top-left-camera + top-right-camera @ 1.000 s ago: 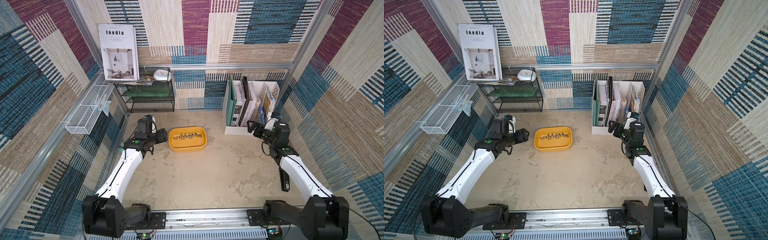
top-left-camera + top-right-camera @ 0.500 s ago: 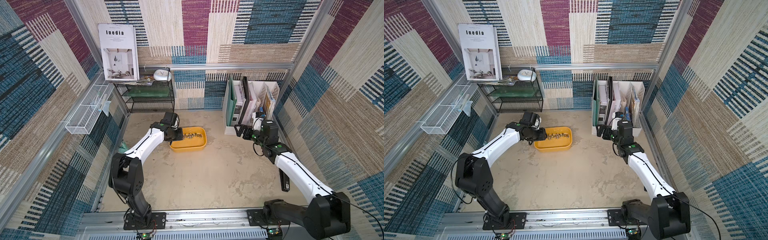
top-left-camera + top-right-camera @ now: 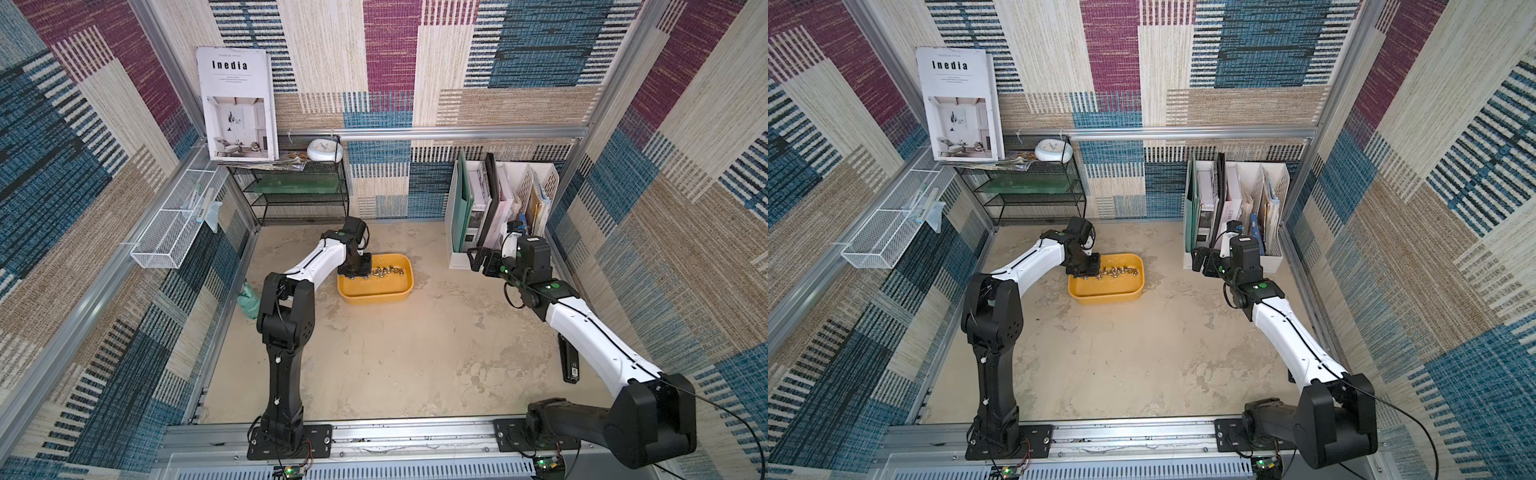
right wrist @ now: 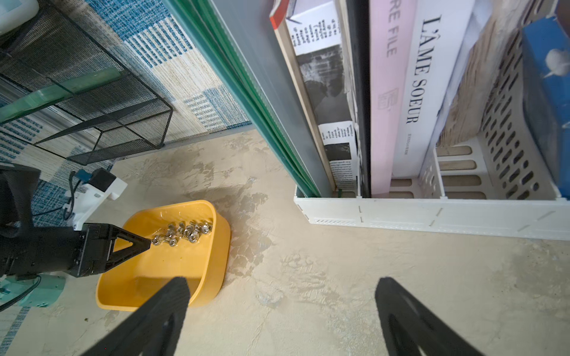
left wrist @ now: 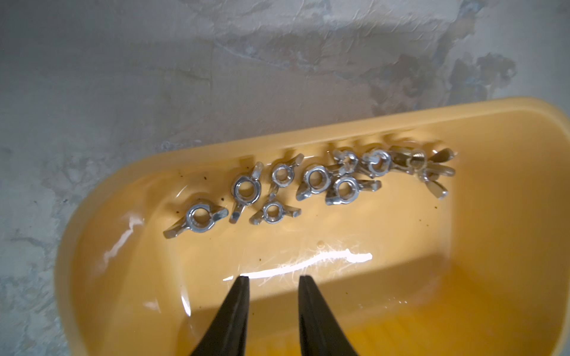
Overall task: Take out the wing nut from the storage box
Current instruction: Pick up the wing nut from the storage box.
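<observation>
Left gripper (image 5: 273, 279): reaches down into the left end of the box, jaws a narrow gap apart with nothing between them.
Box (image 3: 376, 297): yellow tub on the floor at centre, near the back wall.
Nuts (image 5: 314, 182): about a dozen steel wing nuts in a loose row along the box's far wall, all lying inside; the nearest nut (image 5: 200, 217) is just ahead of the fingertips and clear of them.
Progress: approach made, no nut gripped or lifted; closing on one, raising it and carrying it over the rim are all left to do.
Right gripper (image 4: 282, 285): jaws spread wide and empty, hovering before the organizer (image 3: 457, 259), well apart from the box.
Writing: magazine (image 3: 237, 104) on the shelf at left reads "Inedia"; in the organizer, a white spine (image 4: 416, 77) reads "L'ÂME SOEUR", and a pink spine (image 4: 390, 92) shows only "RE FILE".
</observation>
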You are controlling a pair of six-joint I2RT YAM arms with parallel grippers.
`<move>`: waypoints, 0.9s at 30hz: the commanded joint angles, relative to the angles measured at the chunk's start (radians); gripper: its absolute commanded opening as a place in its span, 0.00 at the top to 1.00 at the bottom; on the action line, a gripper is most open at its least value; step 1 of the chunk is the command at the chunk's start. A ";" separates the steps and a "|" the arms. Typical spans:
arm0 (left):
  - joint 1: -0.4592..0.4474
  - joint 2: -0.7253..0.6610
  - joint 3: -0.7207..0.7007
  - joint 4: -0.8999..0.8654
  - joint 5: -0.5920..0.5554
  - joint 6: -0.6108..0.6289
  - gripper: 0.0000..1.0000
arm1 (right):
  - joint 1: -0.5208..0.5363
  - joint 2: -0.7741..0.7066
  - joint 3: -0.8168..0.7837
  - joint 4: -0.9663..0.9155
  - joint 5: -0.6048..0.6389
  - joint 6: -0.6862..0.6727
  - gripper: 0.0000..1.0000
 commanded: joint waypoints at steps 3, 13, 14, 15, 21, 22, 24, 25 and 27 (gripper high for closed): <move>0.022 0.024 0.016 -0.020 0.006 0.009 0.72 | 0.003 0.012 0.016 -0.009 0.013 -0.010 0.01; 0.037 0.067 0.033 -0.018 0.034 0.015 0.72 | 0.045 0.074 0.054 -0.013 -0.132 -0.049 0.01; 0.037 0.069 0.033 -0.017 0.029 0.016 0.73 | 0.052 0.081 0.060 -0.015 -0.165 -0.059 0.01; 0.037 0.072 0.036 -0.016 0.027 0.015 0.72 | 0.062 0.094 0.069 -0.021 -0.198 -0.068 0.01; 0.038 0.093 0.057 -0.016 0.013 0.013 0.72 | 0.130 0.170 0.129 -0.075 -0.355 -0.126 0.01; 0.039 0.096 0.059 -0.015 0.013 0.013 0.72 | 0.141 0.180 0.138 -0.083 -0.369 -0.133 0.01; 0.040 0.103 0.064 -0.016 0.009 0.011 0.72 | 0.166 0.203 0.159 -0.104 -0.391 -0.146 0.01; 0.041 0.103 0.064 -0.014 0.009 0.010 0.73 | 0.177 0.212 0.167 -0.110 -0.398 -0.148 0.01; 0.043 0.108 0.068 -0.012 0.015 0.012 0.73 | 0.202 0.230 0.181 -0.119 -0.399 -0.153 0.01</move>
